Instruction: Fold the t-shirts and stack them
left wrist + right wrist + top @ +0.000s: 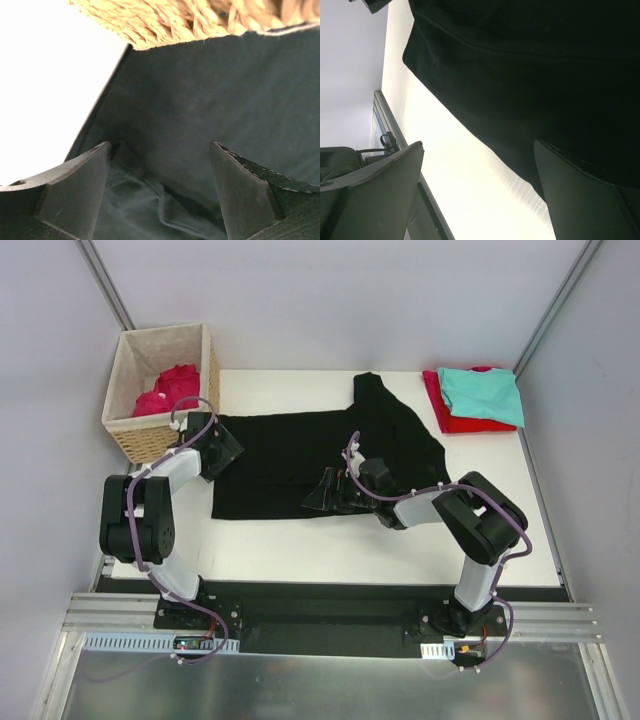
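Black t-shirt: spread flat at centre of tabletop, long axis left-right. One sleeve sticks out to the far side, right of centre. Right part a bit rumpled.
Left end effector: at left edge of black t-shirt, just near-right of wicker basket. Fingers stand apart, dark cloth lies betw. them w/ a small ruck. Not clamped on it.
Right end effector: at near edge of black t-shirt, approx. mid-length. Fingers stand wide apart. One finger is in front of the cloth, the other off it on the bare side, and the hem edge runs diag. betw. them. Nothing gripped. Contact w/ cloth: can't tell.
Wicker basket: far-left corner, beige lining. Left wrist view shows the weave right at the shirt's left edge.
Crimson-pink t-shirt: crumpled inside basket.
Red t-shirt: folded, far-right corner of tabletop, well apart from basket.
Teal t-shirt: folded, lying on top of red t-shirt and covering most of it. Red shows along left and near sides.
Arms: left arm runs up the left side to the shirt's left edge. Right arm reaches from right side across toward centre.
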You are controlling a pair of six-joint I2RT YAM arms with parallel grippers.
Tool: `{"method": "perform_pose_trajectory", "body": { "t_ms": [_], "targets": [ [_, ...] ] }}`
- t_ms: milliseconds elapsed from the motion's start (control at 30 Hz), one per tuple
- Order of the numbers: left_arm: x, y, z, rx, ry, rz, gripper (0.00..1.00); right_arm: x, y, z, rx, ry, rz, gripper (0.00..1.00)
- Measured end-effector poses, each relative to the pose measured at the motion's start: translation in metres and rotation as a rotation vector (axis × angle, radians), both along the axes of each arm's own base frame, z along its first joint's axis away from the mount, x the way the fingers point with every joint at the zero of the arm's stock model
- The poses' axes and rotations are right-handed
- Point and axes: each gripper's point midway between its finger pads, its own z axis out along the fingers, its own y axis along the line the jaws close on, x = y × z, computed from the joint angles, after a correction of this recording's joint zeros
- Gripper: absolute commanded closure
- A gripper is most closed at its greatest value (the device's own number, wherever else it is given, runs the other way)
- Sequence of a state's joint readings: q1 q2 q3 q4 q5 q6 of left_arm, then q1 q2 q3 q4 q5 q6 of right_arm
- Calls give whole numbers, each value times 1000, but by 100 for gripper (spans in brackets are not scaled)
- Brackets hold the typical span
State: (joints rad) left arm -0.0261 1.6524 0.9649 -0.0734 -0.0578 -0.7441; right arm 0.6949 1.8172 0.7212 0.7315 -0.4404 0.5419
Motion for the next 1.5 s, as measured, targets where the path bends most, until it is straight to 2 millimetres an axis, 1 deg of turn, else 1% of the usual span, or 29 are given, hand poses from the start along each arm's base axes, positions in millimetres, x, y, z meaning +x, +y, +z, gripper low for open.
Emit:
{"method": "perform_pose_trajectory", "body": {
  "t_ms": [33, 100, 200, 267, 300, 333, 433, 467, 533, 600, 667, 767, 867, 967, 1000, 1033, 1100, 1167, 1233, 1267, 1333, 1367, 1400, 1433, 1500],
  "targets": [
    [1, -1, 3, -5, 2, -5, 22, 0, 0, 0, 0, 0, 0, 4],
    [1, -11, 12, -48, 2, -37, 22, -1, -1, 0, 0, -2, 1, 3],
    [1, -27, 34, -114, -46, -82, 21, -3, -3, 0, -7, -2, 1, 4],
    [-3, -37, 59, -140, -104, -113, 21, -4, -5, 1, -15, 1, -1, 3],
    [-4, -41, 77, -143, -153, -129, 21, -5, -6, 0, -21, 4, 0, 3],
    [-7, -47, 100, -149, -218, -151, 21, -6, -7, 1, -27, 5, 1, 3],
    [-32, -62, 170, -163, -410, -212, 21, -9, -11, 2, -51, 10, 5, 3],
    [-43, -65, 188, -166, -463, -227, 21, -10, -13, 3, -59, 10, 6, 3],
    [-64, -63, 209, -163, -532, -236, 21, -13, -16, 5, -73, 7, 10, 3],
    [-85, -58, 212, -152, -552, -231, 21, -14, -20, 10, -91, -5, 9, 3],
    [-101, -57, 202, -151, -532, -233, 21, -14, -23, 16, -104, -26, 4, 3],
    [-115, -66, 175, -170, -458, -267, 22, -10, -34, 28, -138, -71, -26, 3],
    [-123, -94, 141, -210, -353, -353, 22, 1, -52, 45, -162, -116, -80, 3],
    [-132, -125, 103, -246, -264, -447, 22, 23, -83, 66, -213, -175, -180, 3],
    [-134, -134, 93, -262, -243, -474, 21, 32, -94, 77, -237, -198, -221, 3],
    [-135, -144, 85, -280, -229, -502, 22, 39, -103, 87, -250, -218, -251, 3],
    [-132, -161, 72, -307, -215, -544, 22, 55, -121, 112, -270, -264, -316, 3],
    [-121, -181, 57, -344, -205, -581, 22, 70, -140, 134, -280, -298, -376, 3],
    [-115, -192, 45, -365, -196, -601, 22, 82, -158, 144, -298, -307, -428, 3],
    [-111, -199, 38, -377, -194, -612, 22, 86, -167, 147, -309, -304, -450, 4],
    [-104, -209, 24, -404, -178, -624, 22, 91, -184, 142, -344, -277, -489, 3],
    [-100, -213, 19, -414, -171, -626, 23, 91, -190, 138, -361, -258, -499, 3],
    [-97, -219, 13, -425, -162, -633, 23, 90, -196, 128, -389, -221, -505, 3],
    [-92, -223, 11, -438, -161, -637, 23, 90, -199, 125, -396, -211, -508, 4],
    [-83, -230, 8, -457, -170, -641, 23, 89, -203, 112, -427, -166, -507, 3]
  ]
}}
